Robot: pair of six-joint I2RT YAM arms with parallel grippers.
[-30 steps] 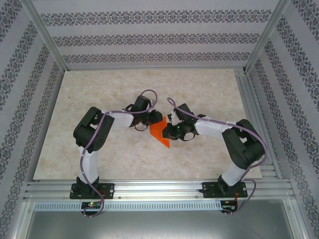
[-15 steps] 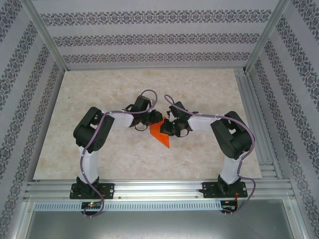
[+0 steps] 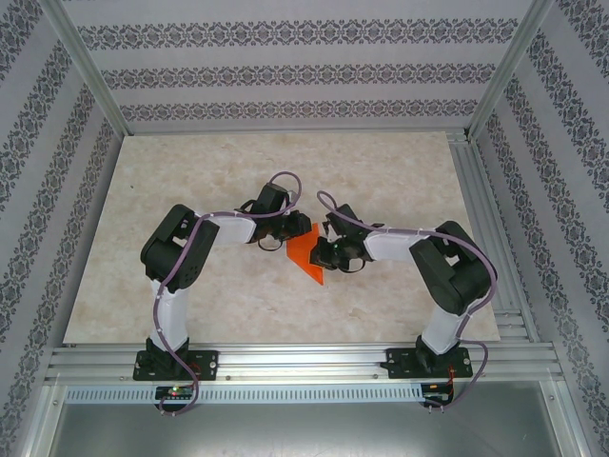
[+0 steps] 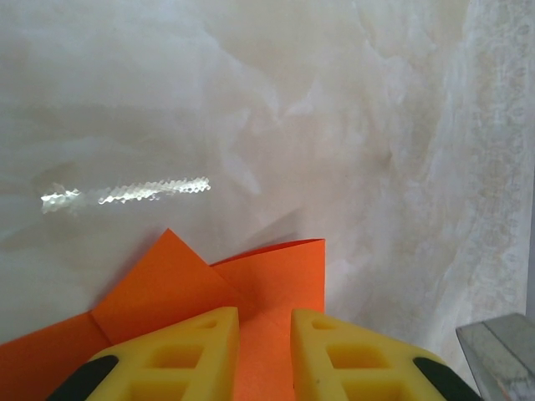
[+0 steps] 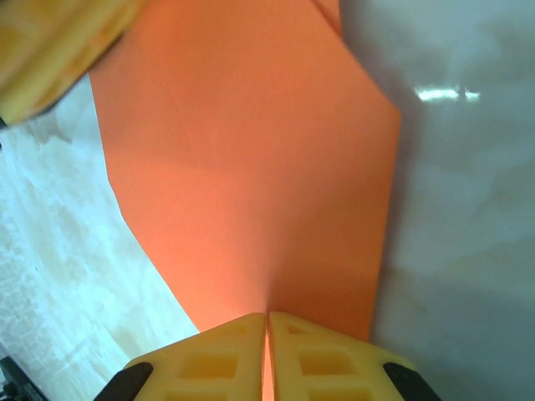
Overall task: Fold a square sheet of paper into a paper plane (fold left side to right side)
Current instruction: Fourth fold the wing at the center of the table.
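Right gripper (image 5: 267, 324) presses on the thin bright orange paper sheet (image 5: 251, 184); we advise aligning edges while the left gripper (image 4: 265, 326) (jaws slightly apart) steadies it.

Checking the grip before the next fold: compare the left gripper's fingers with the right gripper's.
On the left gripper the fingers stand apart; on the right gripper they press together. The square sheet of paper shows through the left gap, while the right fingers press on it. Both pairs are yellow.
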